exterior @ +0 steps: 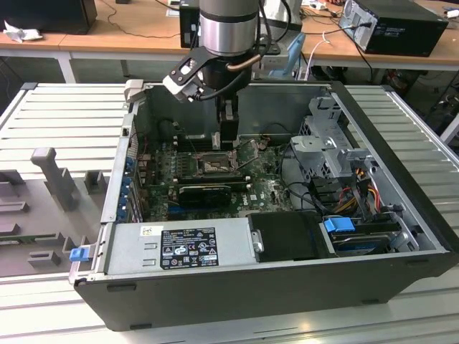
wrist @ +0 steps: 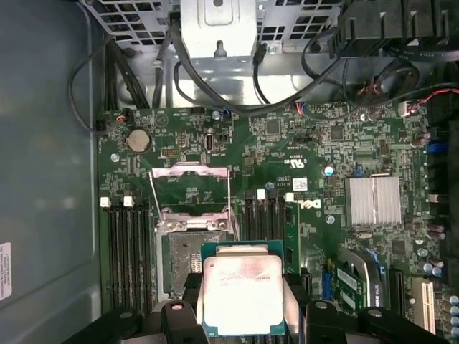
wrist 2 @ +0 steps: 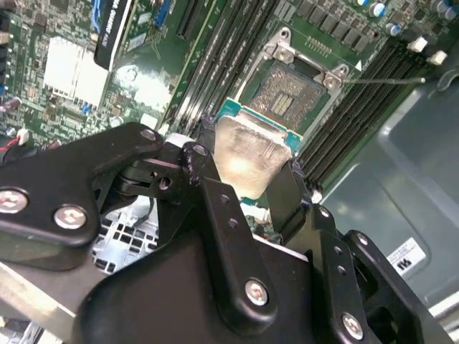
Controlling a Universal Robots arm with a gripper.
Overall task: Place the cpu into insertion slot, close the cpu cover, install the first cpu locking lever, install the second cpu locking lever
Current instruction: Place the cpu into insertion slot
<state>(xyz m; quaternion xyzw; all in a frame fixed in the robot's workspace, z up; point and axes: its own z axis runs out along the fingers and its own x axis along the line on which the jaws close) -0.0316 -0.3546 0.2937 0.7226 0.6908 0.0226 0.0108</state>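
Observation:
My gripper [wrist 2: 249, 188] is shut on the cpu [wrist 2: 247, 152], gripping two opposite edges with the silvery metal face towards the camera. In the first wrist view the cpu [wrist: 240, 294] hangs over one side of the insertion slot [wrist: 183, 261] and covers part of it; the slot's dark square bed lies bare. The cpu cover [wrist: 190, 175] is swung open and lies back beside the slot. Two thin wire levers [wrist: 229, 195] stand unlatched along its sides. In the exterior view my gripper [exterior: 228, 135] hovers inside the computer case just above the slot [exterior: 213, 165].
Long black memory slots [wrist: 128, 251] flank the socket on both sides. A finned silver heatsink [wrist: 373, 201] and an expansion card [exterior: 204, 192] sit nearby. The case walls [exterior: 401, 136], drive cage [exterior: 323, 154] with cables, and power supply [exterior: 179, 247] hem in the board.

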